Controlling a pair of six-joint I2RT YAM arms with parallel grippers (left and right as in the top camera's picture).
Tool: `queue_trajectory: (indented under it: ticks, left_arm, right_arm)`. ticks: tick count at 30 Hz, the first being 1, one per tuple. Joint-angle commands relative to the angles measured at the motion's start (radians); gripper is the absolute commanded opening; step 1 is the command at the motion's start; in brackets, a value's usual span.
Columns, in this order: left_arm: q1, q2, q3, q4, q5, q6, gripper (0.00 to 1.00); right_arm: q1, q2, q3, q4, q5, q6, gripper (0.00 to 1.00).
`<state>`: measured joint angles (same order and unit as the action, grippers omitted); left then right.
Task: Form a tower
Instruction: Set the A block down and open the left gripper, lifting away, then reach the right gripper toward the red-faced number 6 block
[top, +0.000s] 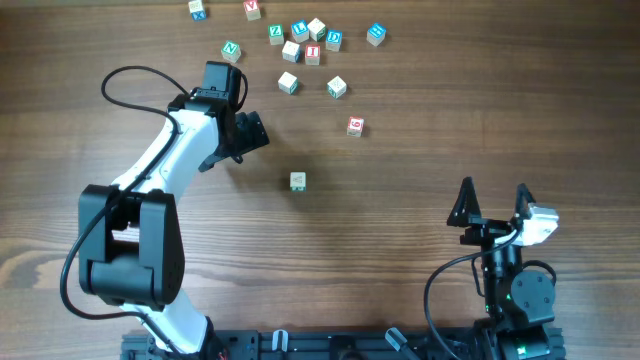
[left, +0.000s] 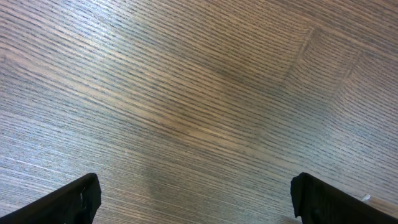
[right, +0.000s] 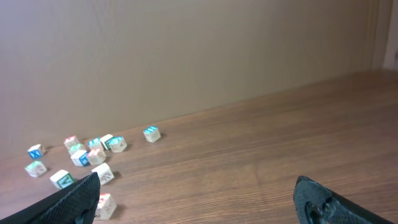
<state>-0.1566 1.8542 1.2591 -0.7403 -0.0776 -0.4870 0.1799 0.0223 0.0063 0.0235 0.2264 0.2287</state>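
Seen from above, the tower (top: 297, 180) is one pale cube top with a green letter, alone at the table's middle; its height cannot be told. It does not show in the right wrist view, and only a bit of it shows at the bottom right of the left one, behind the finger. My left gripper (top: 262, 136) hovers up and to the left of it, open, and in the left wrist view the left gripper (left: 196, 190) has only bare wood between its fingers. My right gripper (top: 494, 190) stands open near the front right, well apart from the tower. In the right wrist view the right gripper (right: 196, 190) is empty too.
Several loose letter cubes (top: 305, 42) lie scattered along the far edge, with a red-lettered cube (top: 355, 126) nearest the middle. The right wrist view shows these loose cubes (right: 87, 152) at far left, before a plain wall. A black cable (top: 135, 80) loops by the left arm.
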Motion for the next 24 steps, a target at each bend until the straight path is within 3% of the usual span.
queue_trajectory:
  ticks: [1,6,11,15,19,24]
  left_arm:
    - [0.004,-0.020,0.012,-0.001,-0.002,0.009,1.00]
    - [0.004,-0.020,0.012,-0.001,-0.002,0.009,1.00]
    - [0.004,-0.020,0.012,-0.001,-0.002,0.009,1.00]
    - [0.004,-0.020,0.012,-0.001,-0.002,0.009,1.00]
    - [0.004,-0.020,0.012,-0.001,-0.002,0.009,1.00]
    - [0.004,-0.020,0.012,-0.001,-0.002,0.009,1.00]
  right_arm:
    - [-0.004,-0.004,-0.001,0.005,0.021,-0.045,1.00]
    - [-0.004,-0.005,-0.001,0.073,0.084,-0.058,1.00]
    - [-0.004,-0.005,-0.001,0.195,-0.066,0.088,1.00]
    - [-0.004,-0.004,0.027,0.244,-0.143,0.088,1.00]
    - [-0.004,0.056,0.163,0.173,-0.159,0.077,1.00]
    - [-0.004,0.286,0.438,0.075,-0.238,-0.021,1.00]
